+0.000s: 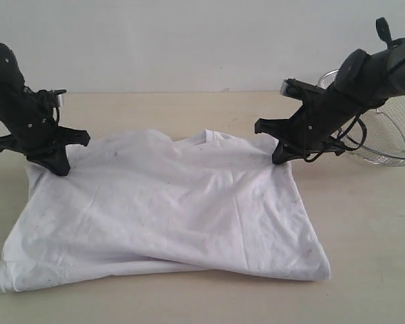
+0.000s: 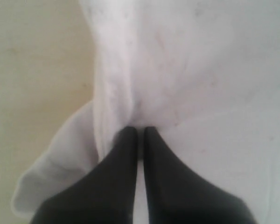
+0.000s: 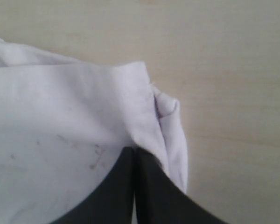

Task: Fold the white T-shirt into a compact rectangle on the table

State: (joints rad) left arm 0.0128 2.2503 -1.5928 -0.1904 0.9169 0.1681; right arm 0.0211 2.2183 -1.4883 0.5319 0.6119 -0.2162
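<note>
Exterior view has the white T-shirt (image 1: pixel 169 216) lying on the bench (image 1: pixel 371 233) with no lettering showing, just beside the wire basket (image 1: pixel 391 135). You have a grip at both far corners. The left tool (image 1: pixel 54 162) is pressed together on the corner farthest from the basket, with cloth bunched up at its tips in the left wrist view. The right tool (image 1: pixel 281 156) is pressed together on the corner nearest the basket, and that is the grip to watch. In the right wrist view it is pinching only a thin lip of the edge, with a small fold hanging loose beside it, so I'd judge a quick pull could slide the cloth straight out. I can't tell how many layers either tool holds. If one has only the top layer, the shirt will peel open instead of folding. Draw the two corners away from the basket side unevenly and the fold line will skew, so you lose your rectangle. The edge farthest from the tools already shows a second layer peeking out, and dragging low could ruck it further. Mind the right arm too: it sits close to the basket and a wide swing could knock it.
</note>
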